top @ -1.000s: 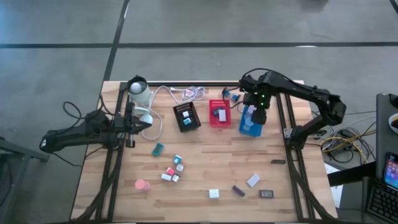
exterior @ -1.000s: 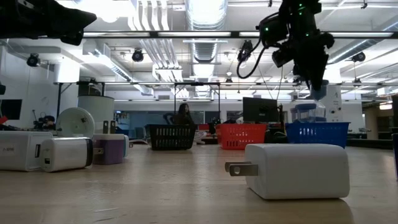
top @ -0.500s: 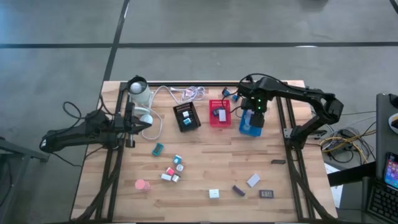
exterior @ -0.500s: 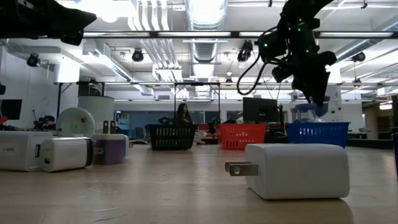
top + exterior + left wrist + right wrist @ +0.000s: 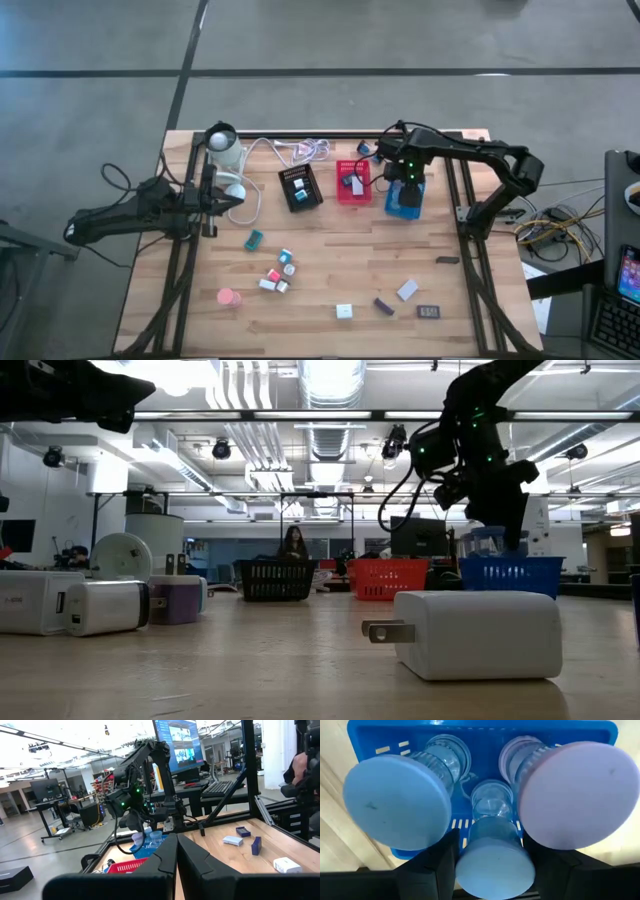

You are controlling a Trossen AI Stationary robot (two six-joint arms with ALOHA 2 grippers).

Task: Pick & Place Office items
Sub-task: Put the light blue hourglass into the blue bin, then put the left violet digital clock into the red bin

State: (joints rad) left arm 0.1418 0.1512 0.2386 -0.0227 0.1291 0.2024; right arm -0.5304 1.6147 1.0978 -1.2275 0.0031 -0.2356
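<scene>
Right gripper [image 5: 405, 187] hangs low over the blue mesh tray [image 5: 403, 209] at the far right of the wooden table [image 5: 330, 280], fingers part-open and clamped on a light blue round roll with a clear ribbed core [image 5: 495, 857]. Two more rolls stand in that tray, one light blue [image 5: 395, 802], one lavender [image 5: 577, 795], on either side of the held one. Low view: gripper tip level with the tray's rim [image 5: 510, 573].

Left gripper [image 5: 210, 196] parked at the table's left edge, fingers closed, nothing held.

Red mesh tray [image 5: 352, 183] and black mesh tray [image 5: 300, 187] sit left of the blue one. Loose pieces on the near half: teal block [image 5: 254, 239], pink round roll [image 5: 228, 297], white block [image 5: 344, 311], dark rectangle [image 5: 429, 312].
</scene>
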